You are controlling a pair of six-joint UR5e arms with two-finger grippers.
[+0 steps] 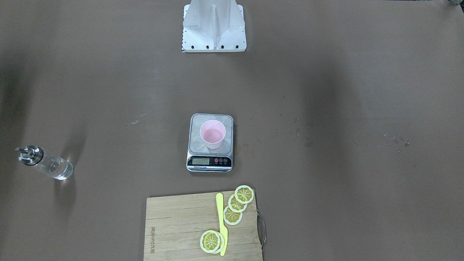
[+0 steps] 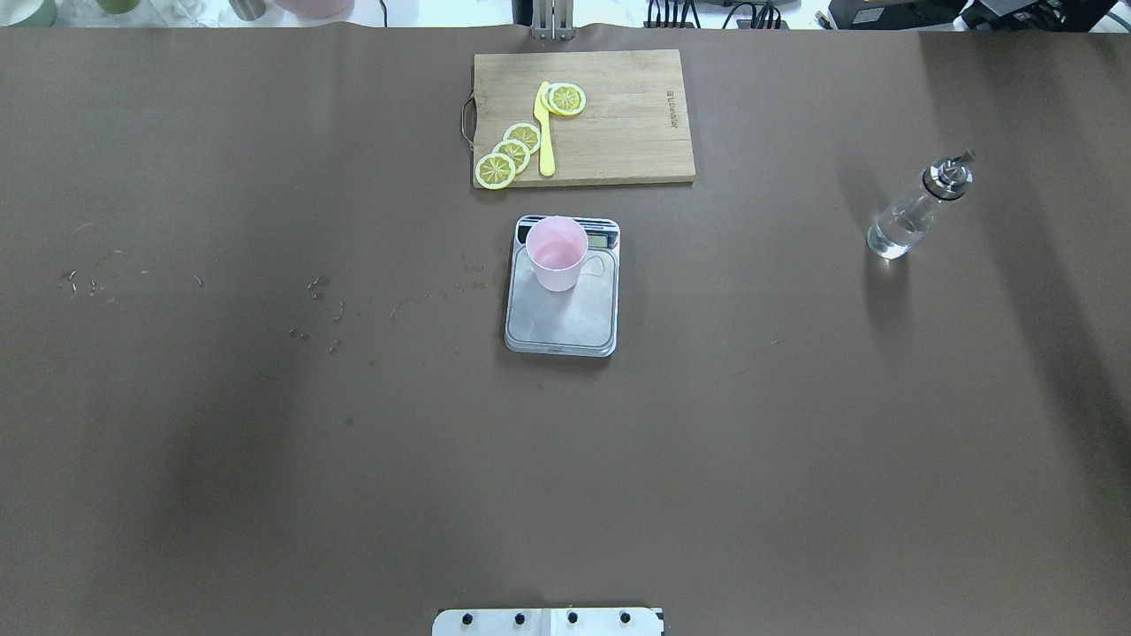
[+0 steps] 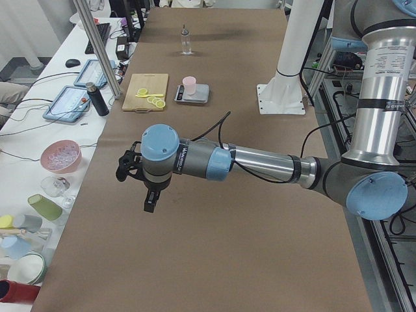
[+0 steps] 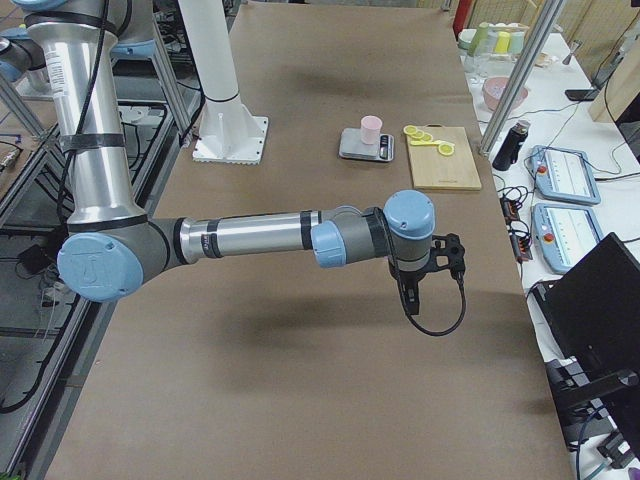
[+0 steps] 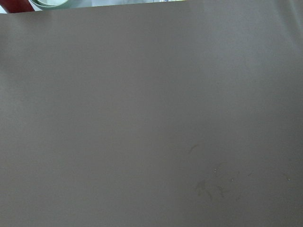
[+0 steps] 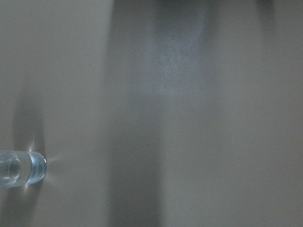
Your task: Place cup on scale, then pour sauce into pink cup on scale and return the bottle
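The pale pink cup [image 1: 212, 134] stands upright on the silver-grey platform of the scale [image 1: 209, 162] at mid-table. It also shows in the overhead view [image 2: 557, 253], with the scale [image 2: 565, 322] under it. The clear glass bottle [image 1: 47, 165] with its metal pourer stands upright on the table, far off on the robot's right [image 2: 910, 212]. Its base shows at the left edge of the right wrist view [image 6: 21, 168]. My left gripper [image 3: 144, 195] and right gripper [image 4: 412, 295] hang above bare table, seen only in the side views. I cannot tell whether they are open or shut.
A wooden cutting board [image 1: 174, 232] with lemon slices [image 1: 237, 208] and a yellow knife [image 1: 222, 224] lies just beyond the scale. The robot's white base [image 1: 214, 27] is at the near table edge. Bowls and cups [image 3: 60, 156] sit off the table's far side.
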